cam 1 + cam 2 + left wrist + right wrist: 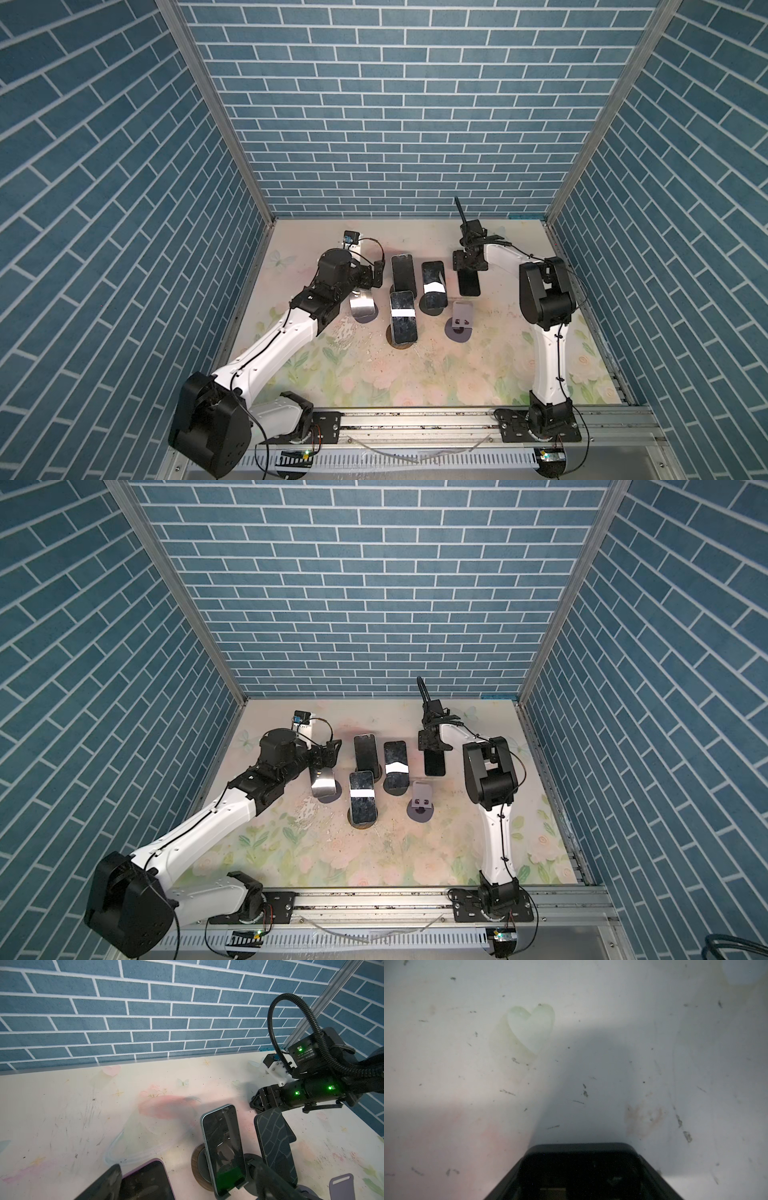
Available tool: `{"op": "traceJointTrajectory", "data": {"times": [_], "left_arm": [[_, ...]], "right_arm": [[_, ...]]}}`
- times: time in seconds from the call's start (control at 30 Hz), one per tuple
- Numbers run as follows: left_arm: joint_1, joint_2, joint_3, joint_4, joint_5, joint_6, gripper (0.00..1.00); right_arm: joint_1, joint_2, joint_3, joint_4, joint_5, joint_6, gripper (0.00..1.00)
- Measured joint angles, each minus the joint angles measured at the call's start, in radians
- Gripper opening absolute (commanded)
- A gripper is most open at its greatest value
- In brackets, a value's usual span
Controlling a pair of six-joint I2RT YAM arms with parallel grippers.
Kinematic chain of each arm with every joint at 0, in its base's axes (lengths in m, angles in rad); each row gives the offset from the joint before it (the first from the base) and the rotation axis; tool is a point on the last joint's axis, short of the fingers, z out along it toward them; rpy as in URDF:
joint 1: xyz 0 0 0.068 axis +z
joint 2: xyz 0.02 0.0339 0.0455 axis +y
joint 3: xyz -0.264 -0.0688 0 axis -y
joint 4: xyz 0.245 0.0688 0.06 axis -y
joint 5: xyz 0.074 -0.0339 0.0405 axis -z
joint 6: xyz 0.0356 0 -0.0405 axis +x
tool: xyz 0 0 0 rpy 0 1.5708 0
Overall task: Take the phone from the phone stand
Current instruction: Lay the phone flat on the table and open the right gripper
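In both top views my right gripper (pixel 469 266) (pixel 434 744) is shut on the upper end of a black phone (pixel 469 284) (pixel 434 764). The phone lies on the table behind an empty grey-purple phone stand (pixel 460 320) (pixel 422 801), clear of it. In the right wrist view the phone (pixel 581 1169) fills the lower edge on the bare table; my fingers are hidden there. My left gripper (pixel 372 280) (pixel 187 1184) stands open over a purple-edged phone (pixel 362 306) (pixel 149 1180) at the left of the group.
Three more phones lean on round stands in the middle: a back one (pixel 403 274), one with a white strip (pixel 433 284), and a front one (pixel 402 318) with a white strip. Blue brick walls (pixel 395 124) enclose the floral table (pixel 415 374).
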Motion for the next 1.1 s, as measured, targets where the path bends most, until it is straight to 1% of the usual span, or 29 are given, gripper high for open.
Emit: {"op": "traceJointTrajectory", "data": {"times": [0.27, 0.77, 1.1], "left_arm": [[0.000, -0.004, -0.003, 0.000, -0.007, 0.000, 1.00], [0.000, -0.004, -0.003, 0.000, -0.018, 0.004, 1.00], [0.000, -0.004, -0.003, 0.000, -0.018, 0.014, 1.00]], "right_arm": [[0.000, 0.000, 0.000, 0.000, -0.001, 0.000, 0.70], [0.000, 0.000, 0.000, 0.001, -0.007, 0.008, 0.79], [0.000, 0.000, 0.000, 0.000, -0.013, 0.020, 0.81]]}}
